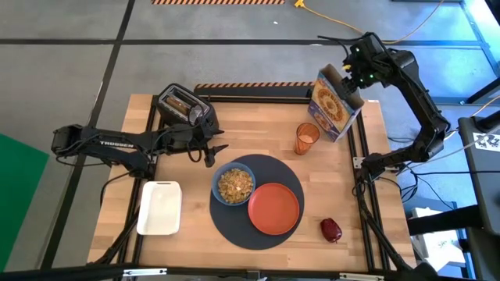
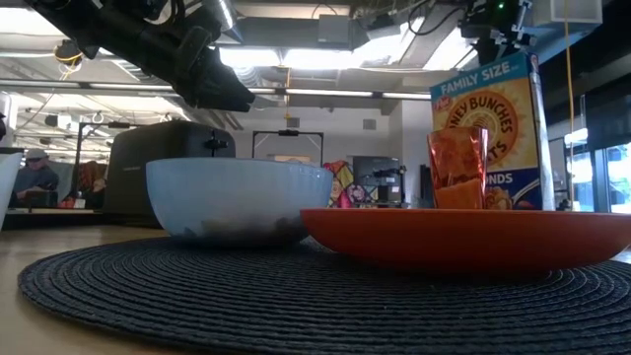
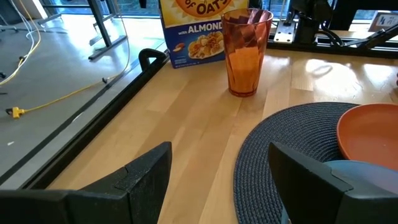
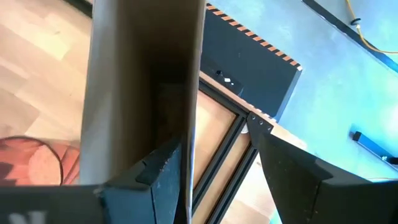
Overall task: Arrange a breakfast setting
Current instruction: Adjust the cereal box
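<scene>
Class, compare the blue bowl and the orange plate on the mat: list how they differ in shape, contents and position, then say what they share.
Shape: the blue bowl is deep with high walls; the orange plate is shallow and wider across.
Contents: the bowl holds cereal; the plate is bare.
Position: in the high view the bowl sits toward the mat's toaster side, the plate toward the dark-red fruit.
Shared: both are round, upright and rest on the dark-grey mat, their rims close together.

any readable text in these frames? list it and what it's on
"FAMILY SIZE": top of the cereal box, low view.
"...NEY BUNCHES": same box, partly cut off by the cup.
"...OATS" and "with ALMOND...": same box, left wrist view.
"TROSSEN": left arm, high view.
Smaller print on the box is too small to read.
</scene>
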